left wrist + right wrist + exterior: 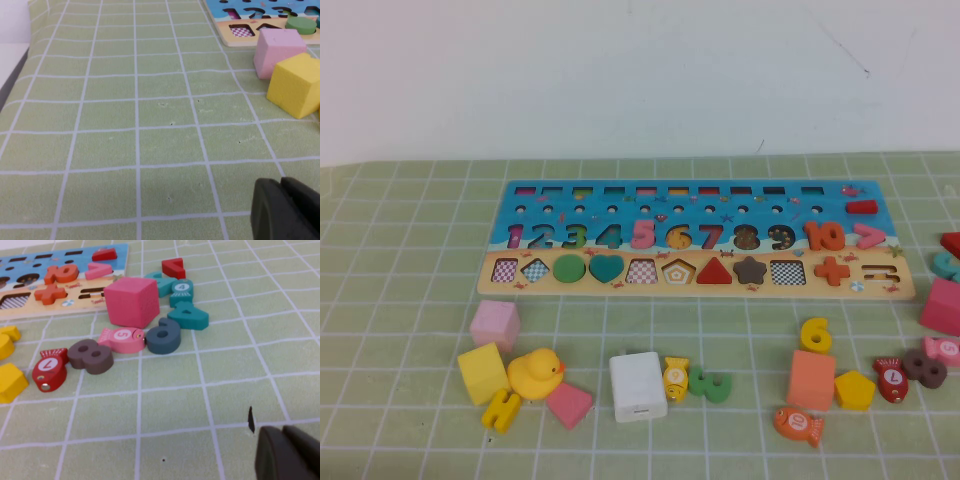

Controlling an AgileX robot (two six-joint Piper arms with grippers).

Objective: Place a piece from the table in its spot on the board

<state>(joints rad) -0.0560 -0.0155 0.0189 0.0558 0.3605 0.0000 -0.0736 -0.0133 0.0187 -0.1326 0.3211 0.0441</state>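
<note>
The yellow numeral 6 (pixel 815 335) lies flat on the mat in front of the board's right end, just behind an orange cube (pixel 811 380). Its edge shows in the right wrist view (pixel 6 338). The board (pixel 700 200) lies across the middle of the table, and its 6 place (pixel 678 237) shows as a cut-out. Parts of the board also show in the left wrist view (pixel 235 40) and the right wrist view (pixel 30 310). My left gripper (pixel 281 183) is shut and empty over bare mat, left of the cubes. My right gripper (pixel 283 430) is shut and empty over bare mat, right of the loose pieces. Neither arm shows in the high view.
Front left: pink cube (pixel 494 324), yellow cube (pixel 483 373), rubber duck (pixel 534 374), white charger (pixel 637 386). Front right: yellow pentagon (pixel 855 390), orange fish (pixel 797 424), red fish (pixel 891 379), brown 8 (pixel 924 367), large pink cube (pixel 131 301), dark 9 (pixel 163 336).
</note>
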